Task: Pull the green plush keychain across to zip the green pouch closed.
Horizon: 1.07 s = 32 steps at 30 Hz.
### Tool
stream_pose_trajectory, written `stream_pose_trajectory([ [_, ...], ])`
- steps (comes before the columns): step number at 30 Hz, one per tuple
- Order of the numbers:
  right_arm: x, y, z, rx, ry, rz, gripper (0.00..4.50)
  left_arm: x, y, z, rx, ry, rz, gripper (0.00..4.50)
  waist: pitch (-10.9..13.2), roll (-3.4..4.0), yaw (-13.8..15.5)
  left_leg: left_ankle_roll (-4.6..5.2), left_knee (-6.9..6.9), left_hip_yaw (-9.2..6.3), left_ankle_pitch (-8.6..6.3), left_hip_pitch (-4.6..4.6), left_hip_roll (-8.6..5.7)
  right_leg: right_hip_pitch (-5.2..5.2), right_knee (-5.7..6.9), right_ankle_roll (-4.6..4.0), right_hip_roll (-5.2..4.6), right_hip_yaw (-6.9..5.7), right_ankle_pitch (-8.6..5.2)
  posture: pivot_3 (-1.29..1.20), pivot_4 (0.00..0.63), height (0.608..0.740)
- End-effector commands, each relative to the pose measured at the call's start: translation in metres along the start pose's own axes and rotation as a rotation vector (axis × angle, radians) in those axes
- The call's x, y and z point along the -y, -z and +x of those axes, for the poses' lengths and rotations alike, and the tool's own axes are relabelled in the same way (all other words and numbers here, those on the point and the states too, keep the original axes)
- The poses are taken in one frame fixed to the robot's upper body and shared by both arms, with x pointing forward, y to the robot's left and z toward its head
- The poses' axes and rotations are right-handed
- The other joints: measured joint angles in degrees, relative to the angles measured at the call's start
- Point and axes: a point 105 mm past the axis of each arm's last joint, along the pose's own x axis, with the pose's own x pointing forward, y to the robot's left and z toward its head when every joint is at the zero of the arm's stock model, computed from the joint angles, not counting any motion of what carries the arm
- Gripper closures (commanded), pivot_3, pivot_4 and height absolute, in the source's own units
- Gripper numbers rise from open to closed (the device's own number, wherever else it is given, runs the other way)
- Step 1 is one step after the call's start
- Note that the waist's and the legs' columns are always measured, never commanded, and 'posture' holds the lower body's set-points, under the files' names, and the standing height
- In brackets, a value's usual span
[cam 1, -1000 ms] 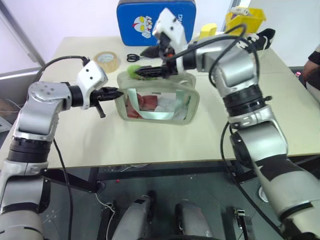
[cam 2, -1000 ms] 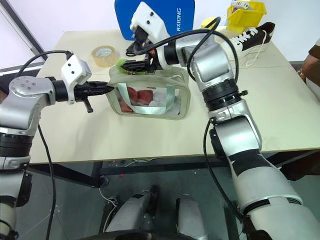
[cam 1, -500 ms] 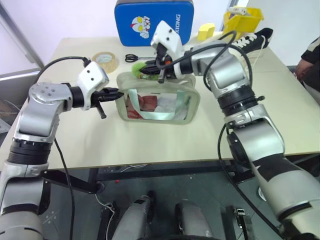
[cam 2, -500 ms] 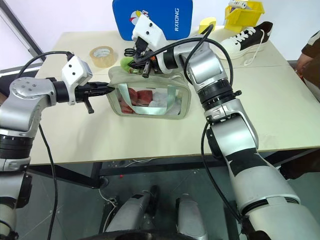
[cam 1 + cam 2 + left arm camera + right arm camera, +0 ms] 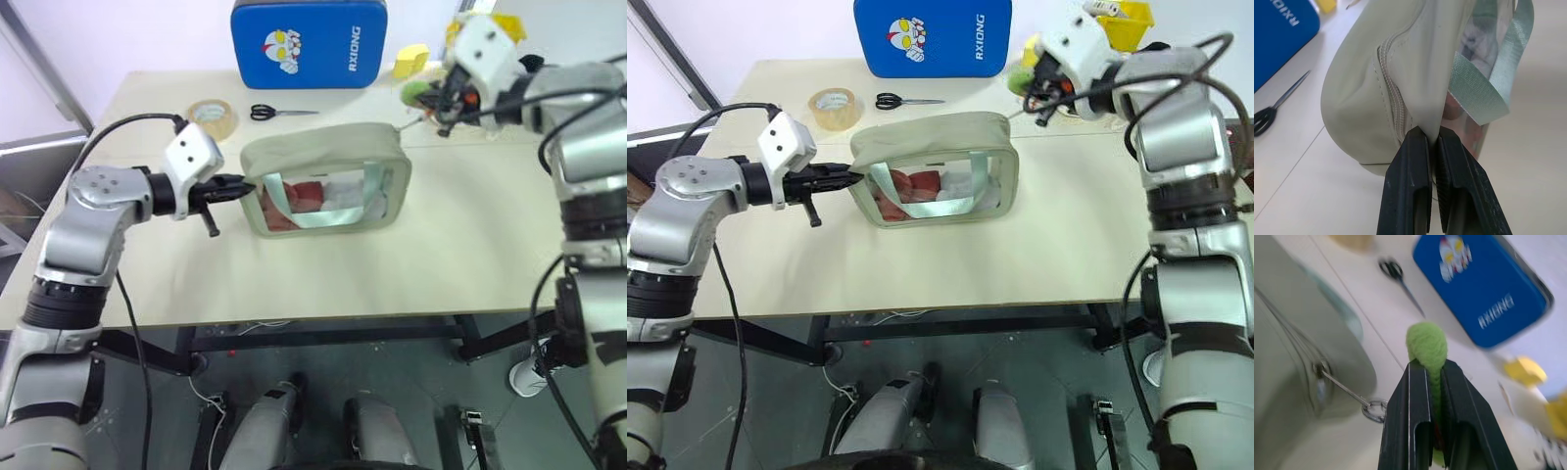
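Standing on a beige table (image 5: 470,245): green pouch (image 5: 323,157), blue case (image 5: 309,44), scissors (image 5: 279,112).

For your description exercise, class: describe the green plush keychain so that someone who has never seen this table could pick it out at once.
Start at the sage-green pouch in the middle of the table, then look past its right end. There the right gripper has its black fingers shut on the green plush keychain, linked to the pouch by a thin chain. It is fuzzy and bright green, unlike the yellow block behind.

Sage-green pouch (image 5: 328,147), bright-green plush keychain (image 5: 1426,343), blue cartoon-printed case (image 5: 308,44).
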Motion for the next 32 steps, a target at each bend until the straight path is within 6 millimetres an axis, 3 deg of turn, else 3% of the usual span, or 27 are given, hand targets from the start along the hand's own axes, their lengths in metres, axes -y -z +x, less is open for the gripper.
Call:
stream_pose_trajectory([
  [1,0.015,0.047,-0.019,-0.129,0.203,0.013,4.45,-0.009,0.006,-0.008,-0.031,-0.059,-0.015,4.5,0.0,-0.07,0.0,0.0,-0.03,0.01,0.0,-0.02,0.01,-0.03,0.0,0.0,0.0,0.02,0.0,0.0,0.15,0.74],
  [3,-0.017,0.084,-0.009,-0.187,0.176,0.141,4.45,-0.008,0.005,-0.006,-0.028,-0.054,-0.015,4.5,-0.1,-0.2,0.2,0.0,0.02,-0.02,0.01,0.0,0.07,0.06,-0.02,-0.03,0.03,-0.02,-0.02,0.0,0.15,0.74],
  [6,-0.07,0.106,0.009,-0.211,0.087,0.305,4.45,-0.008,0.005,-0.006,-0.031,-0.053,-0.008,4.5,-0.1,-0.17,-0.2,0.01,0.08,-0.01,0.01,0.02,0.06,0.14,0.02,-0.03,0.04,-0.02,0.0,0.0,0.15,0.74],
  [10,-0.119,0.116,0.022,-0.233,0.015,0.488,4.45,-0.009,0.004,-0.007,-0.037,-0.05,0.0,4.5,-0.1,-0.15,-1.2,0.04,0.0,-0.02,-0.01,0.48,0.07,0.64,0.0,-0.06,0.04,-0.02,-0.03,0.0,0.15,0.74],
  [13,-0.134,0.108,0.026,-0.212,-0.027,0.566,4.45,-0.009,0.004,-0.008,-0.039,-0.049,0.002,4.5,-0.1,-0.16,-1.3,0.09,-0.02,-0.03,-0.05,0.7,0.07,0.78,-0.05,-0.08,0.05,-0.02,-0.05,0.0,0.15,0.74],
  [16,-0.124,0.095,0.025,-0.158,-0.015,0.635,4.45,-0.009,0.004,-0.009,-0.04,-0.051,0.001,4.5,-0.1,-0.16,-1.2,0.09,-0.03,-0.04,-0.06,0.74,0.07,0.81,-0.05,-0.08,0.06,-0.03,-0.05,0.0,0.15,0.74],
  [17,-0.114,0.092,0.023,-0.138,0.004,0.641,4.13,-0.008,0.003,-0.009,-0.031,-0.048,-0.002,4.14,-0.1,-0.16,-1.2,0.1,-0.04,-0.04,-0.06,0.73,0.07,0.79,-0.06,-0.08,0.06,-0.03,-0.05,0.0,0.15,0.74],
  [20,-0.07,0.083,0.009,-0.096,0.071,0.561,2.91,-0.006,-0.004,-0.012,-0.001,-0.025,-0.033,2.95,-0.1,-0.09,-1.1,0.1,-0.03,-0.03,-0.06,0.71,0.07,0.78,-0.06,-0.07,0.05,-0.03,-0.05,0.0,0.15,0.74],
  [23,-0.029,0.062,-0.011,-0.043,0.078,0.453,1.28,-0.019,-0.016,-0.022,0.042,-0.043,-0.088,1.32,0.0,-0.03,-0.8,0.1,-0.02,-0.02,-0.06,0.6,0.07,0.68,-0.08,-0.07,0.04,-0.05,-0.05,0.0,0.15,0.74],
  [25,-0.016,0.042,-0.024,0.0,0.009,0.402,0.19,-0.031,-0.021,-0.03,0.061,-0.065,-0.111,0.25,0.0,-0.04,-0.7,0.1,0.01,-0.02,-0.06,0.49,0.07,0.56,-0.08,-0.07,0.03,-0.07,-0.05,0.0,0.15,0.74],
  [29,-0.029,0.003,-0.055,0.114,-0.297,0.393,0.05,-0.048,-0.021,-0.043,0.043,-0.069,-0.145,0.08,0.0,-0.05,-1.0,0.14,-0.03,-0.03,-0.09,0.45,0.07,0.57,-0.18,-0.07,0.01,-0.09,-0.05,0.0,0.15,0.74],
  [32,-0.045,-0.009,-0.078,0.139,-0.49,0.369,0.05,-0.054,-0.019,-0.052,0.027,-0.046,-0.148,0.08,0.0,-0.03,-1.3,0.2,-0.03,-0.01,-0.13,0.37,0.07,0.52,-0.24,-0.06,0.0,-0.08,-0.06,0.0,0.15,0.74],
])
